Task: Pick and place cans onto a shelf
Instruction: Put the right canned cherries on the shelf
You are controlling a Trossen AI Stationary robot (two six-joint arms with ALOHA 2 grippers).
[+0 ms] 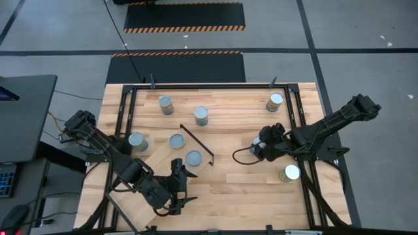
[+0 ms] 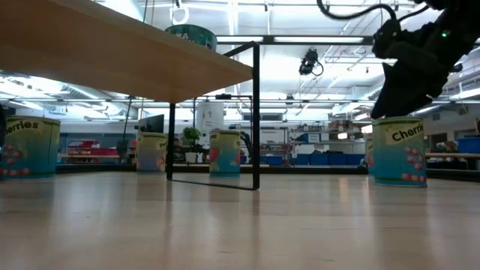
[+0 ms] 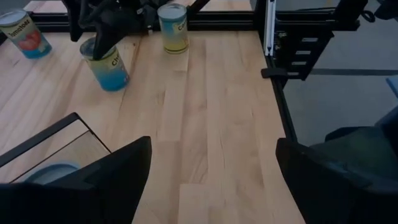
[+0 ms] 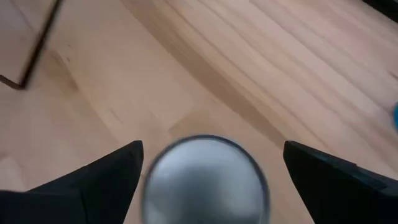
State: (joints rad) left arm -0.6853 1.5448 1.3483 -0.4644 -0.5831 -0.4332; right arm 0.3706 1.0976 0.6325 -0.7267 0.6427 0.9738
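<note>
A: The right gripper hung over one cherries can, jaws spread wide on either side of its shiny silver top, nothing pinched.

B: From above, that can sat mid-right on the tabletop, well apart from the shelf.

A: The low view added the label: "Cherries", blue-green sides. The overhead showed lids and some sides.

B: And the left gripper?

A: Spread too, empty, near the front edge. Its wrist view caught a can standing by the frame.
</note>
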